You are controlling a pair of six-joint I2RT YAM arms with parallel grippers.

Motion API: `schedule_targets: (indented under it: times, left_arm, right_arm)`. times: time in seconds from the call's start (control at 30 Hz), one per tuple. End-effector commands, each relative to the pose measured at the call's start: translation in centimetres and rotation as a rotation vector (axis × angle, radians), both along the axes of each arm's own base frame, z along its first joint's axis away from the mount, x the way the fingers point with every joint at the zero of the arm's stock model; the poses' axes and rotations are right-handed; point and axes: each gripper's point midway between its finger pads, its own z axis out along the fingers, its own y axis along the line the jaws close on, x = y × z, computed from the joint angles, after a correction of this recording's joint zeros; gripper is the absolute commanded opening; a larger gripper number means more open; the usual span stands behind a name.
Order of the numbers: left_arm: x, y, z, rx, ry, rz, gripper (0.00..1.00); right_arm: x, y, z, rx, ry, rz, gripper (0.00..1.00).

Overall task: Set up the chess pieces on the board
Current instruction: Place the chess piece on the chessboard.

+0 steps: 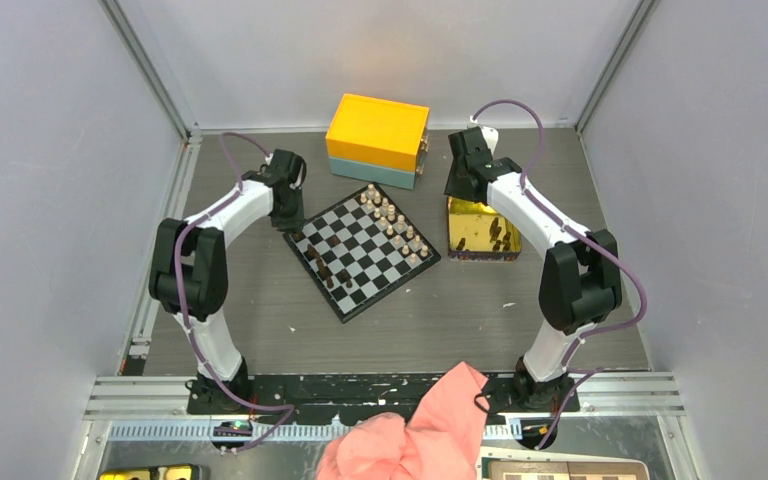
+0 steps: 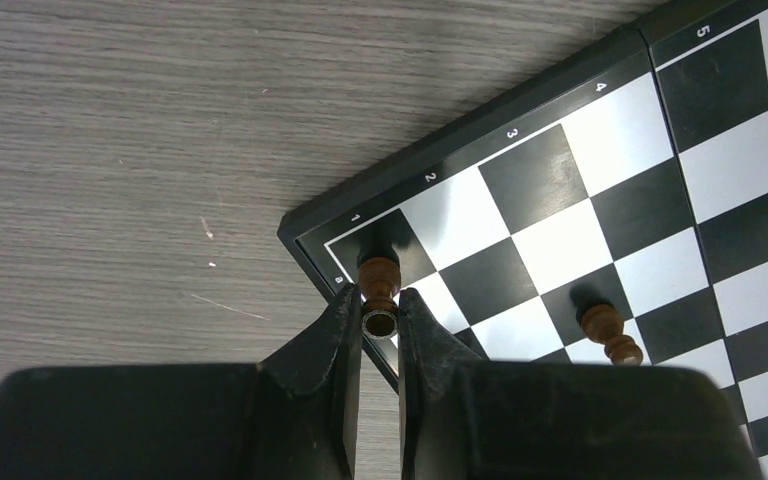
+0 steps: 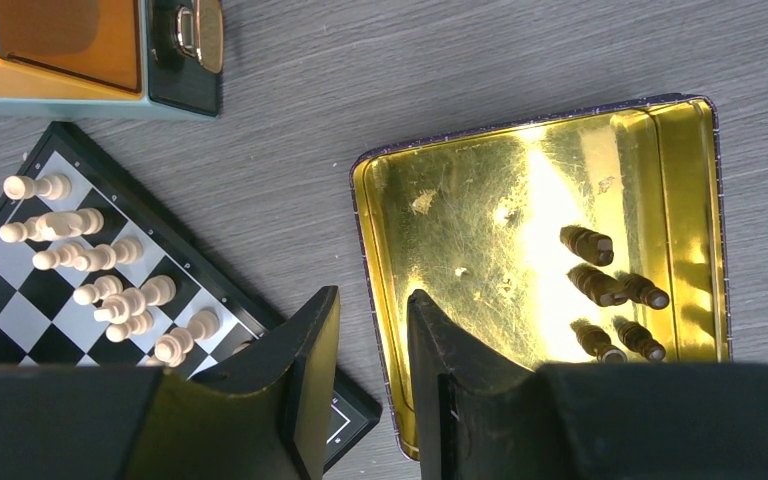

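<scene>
Left fingers [image 2: 332,345] grip a dark chess piece [image 2: 380,285] on the board [image 2: 560,215].

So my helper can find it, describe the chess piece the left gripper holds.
Find the black-and-white chessboard mid-table, then its corner nearest the left arm. There the left gripper pinches a dark brown piece; neighbouring dark pieces stand untouched.

my left arm [image 1: 235,205] and right arm [image 1: 530,205], white shells with chunky black joints, a purple cable [image 1: 508,101] running along each, black bases [image 1: 222,392], left tool [image 2: 380,305] and right tool [image 3: 372,305] both matte black, wedge-shaped fingers [image 2: 335,345]
</scene>
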Motion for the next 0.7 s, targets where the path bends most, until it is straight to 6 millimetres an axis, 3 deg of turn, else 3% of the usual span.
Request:
schedule_targets:
  times: [0.0, 0.37, 0.5, 0.67]
  left_arm:
    - [0.6, 0.3, 0.4, -0.001, -0.013, 0.027, 0.13]
    - [0.9, 0.2, 0.8, -0.004, -0.021, 0.029, 0.43]
    - [1.3, 0.4, 2.3, -0.002, -0.060, 0.037, 0.52]
    - [2.0, 0.6, 5.9, -0.009, -0.156, 0.049, 0.57]
  right_arm:
    - [0.2, 0.2, 3.1, 0.031, -0.084, -0.007, 0.37]
    - [0.3, 0.2, 3.3, 0.028, -0.086, -0.001, 0.37]
    - [0.5, -0.1, 3.5, 0.012, -0.094, -0.011, 0.37]
    - [0.8, -1.5, 3.3, -0.030, -0.092, -0.053, 0.38]
